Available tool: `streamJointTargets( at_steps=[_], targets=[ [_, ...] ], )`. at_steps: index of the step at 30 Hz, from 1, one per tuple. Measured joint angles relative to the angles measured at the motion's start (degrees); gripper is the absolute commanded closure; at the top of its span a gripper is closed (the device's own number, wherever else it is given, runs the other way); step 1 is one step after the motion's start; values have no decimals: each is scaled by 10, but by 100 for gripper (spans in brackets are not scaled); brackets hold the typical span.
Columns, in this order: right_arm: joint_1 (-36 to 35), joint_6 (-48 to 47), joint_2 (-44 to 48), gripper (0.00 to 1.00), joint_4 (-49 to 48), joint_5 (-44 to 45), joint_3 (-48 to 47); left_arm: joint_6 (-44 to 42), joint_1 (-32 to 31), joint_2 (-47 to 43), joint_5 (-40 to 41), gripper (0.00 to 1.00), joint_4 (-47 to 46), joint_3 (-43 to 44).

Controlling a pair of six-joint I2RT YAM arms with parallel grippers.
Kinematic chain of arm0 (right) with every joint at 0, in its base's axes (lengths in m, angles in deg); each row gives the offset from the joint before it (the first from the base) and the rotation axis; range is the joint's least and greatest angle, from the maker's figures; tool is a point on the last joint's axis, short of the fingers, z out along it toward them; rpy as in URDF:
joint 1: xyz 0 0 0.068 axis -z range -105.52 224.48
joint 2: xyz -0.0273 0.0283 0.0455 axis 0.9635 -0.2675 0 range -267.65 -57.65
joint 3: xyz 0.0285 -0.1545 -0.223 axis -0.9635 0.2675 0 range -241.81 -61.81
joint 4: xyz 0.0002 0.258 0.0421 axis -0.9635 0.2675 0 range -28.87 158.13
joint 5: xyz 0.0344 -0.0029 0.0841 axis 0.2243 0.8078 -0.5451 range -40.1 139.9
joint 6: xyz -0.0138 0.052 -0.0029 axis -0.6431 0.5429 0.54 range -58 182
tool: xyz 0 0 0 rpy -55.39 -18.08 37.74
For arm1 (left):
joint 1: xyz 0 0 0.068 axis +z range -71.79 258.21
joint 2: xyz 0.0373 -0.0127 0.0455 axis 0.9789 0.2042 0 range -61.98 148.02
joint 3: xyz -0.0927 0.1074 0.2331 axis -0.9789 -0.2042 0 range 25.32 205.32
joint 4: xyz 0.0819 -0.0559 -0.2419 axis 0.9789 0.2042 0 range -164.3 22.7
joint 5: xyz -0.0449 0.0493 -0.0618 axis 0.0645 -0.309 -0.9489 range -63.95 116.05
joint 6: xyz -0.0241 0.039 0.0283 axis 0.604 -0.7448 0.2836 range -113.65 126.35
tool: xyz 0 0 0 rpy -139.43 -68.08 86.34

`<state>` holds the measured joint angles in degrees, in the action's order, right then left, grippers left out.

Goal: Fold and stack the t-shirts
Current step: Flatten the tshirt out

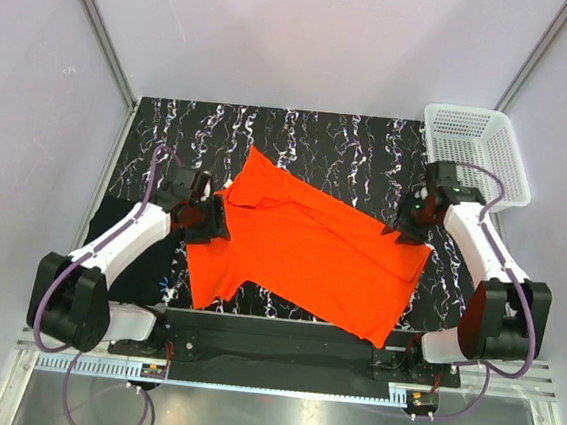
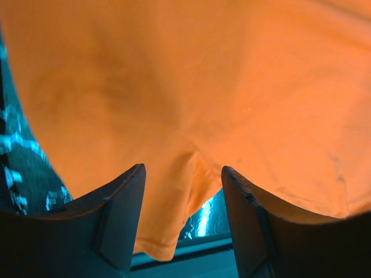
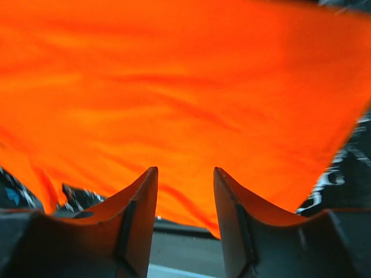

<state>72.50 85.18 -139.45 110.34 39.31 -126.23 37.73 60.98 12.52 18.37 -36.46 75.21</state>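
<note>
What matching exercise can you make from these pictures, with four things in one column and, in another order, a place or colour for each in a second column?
Things:
1. t-shirt
2. basket
3. mat
4. left gripper

Place or colour:
A. black with white veins
B. at the left side of the shirt
C. white, at the far right
D. orange-red, spread on the mat

Pairs: 1-D, 2-C, 3-A, 4-B.
</note>
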Motion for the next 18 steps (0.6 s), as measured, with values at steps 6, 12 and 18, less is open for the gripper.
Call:
streamJointTargets(
  at_steps=[6, 12, 18],
  targets=[
    [-67, 1, -45, 63, 1, -28, 36, 49, 0, -20, 7, 45, 31, -37],
    [-71, -4, -71, 54, -3, -9, 65, 65, 0, 38, 3, 40, 41, 13],
    [-71, -3, -105, 51, -21, -9, 75, 80, -1, 143, 4, 41, 32, 78]
  ],
)
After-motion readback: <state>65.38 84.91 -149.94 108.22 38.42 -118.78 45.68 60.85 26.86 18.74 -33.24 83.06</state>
